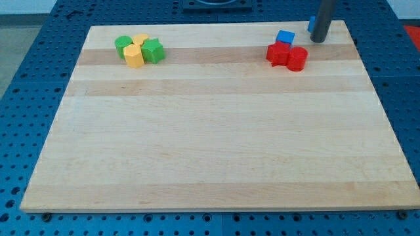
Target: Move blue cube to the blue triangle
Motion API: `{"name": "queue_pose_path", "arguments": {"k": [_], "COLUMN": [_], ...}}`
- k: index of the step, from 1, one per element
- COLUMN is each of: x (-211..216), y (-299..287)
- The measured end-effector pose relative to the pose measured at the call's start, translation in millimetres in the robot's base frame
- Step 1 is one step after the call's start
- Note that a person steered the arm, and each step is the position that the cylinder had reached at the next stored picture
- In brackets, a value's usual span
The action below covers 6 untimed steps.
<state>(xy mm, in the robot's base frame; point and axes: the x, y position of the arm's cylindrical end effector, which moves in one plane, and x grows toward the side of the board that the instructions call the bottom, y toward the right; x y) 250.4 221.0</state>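
The blue cube [285, 37] sits near the view's top right on the wooden board [210, 144], touching the top of a red block [277, 54]. My tip [318, 40] rests on the board just to the right of the blue cube, a small gap apart. A sliver of another blue block [310, 26] shows at the rod's left edge. The rod hides most of it, so I cannot make out its shape.
A second red block [297, 58], a cylinder, touches the first on its right. At the view's top left, two green blocks [123, 44] [153, 50] and two yellow blocks [134, 56] [140, 40] form a tight cluster. The board's top edge lies close behind my tip.
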Motion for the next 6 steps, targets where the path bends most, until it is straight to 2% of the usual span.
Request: {"name": "queue_pose_path", "arguments": {"k": [2,4,5,6], "x": [-5,65,104,123], "y": [5,-2,-21,-60]}}
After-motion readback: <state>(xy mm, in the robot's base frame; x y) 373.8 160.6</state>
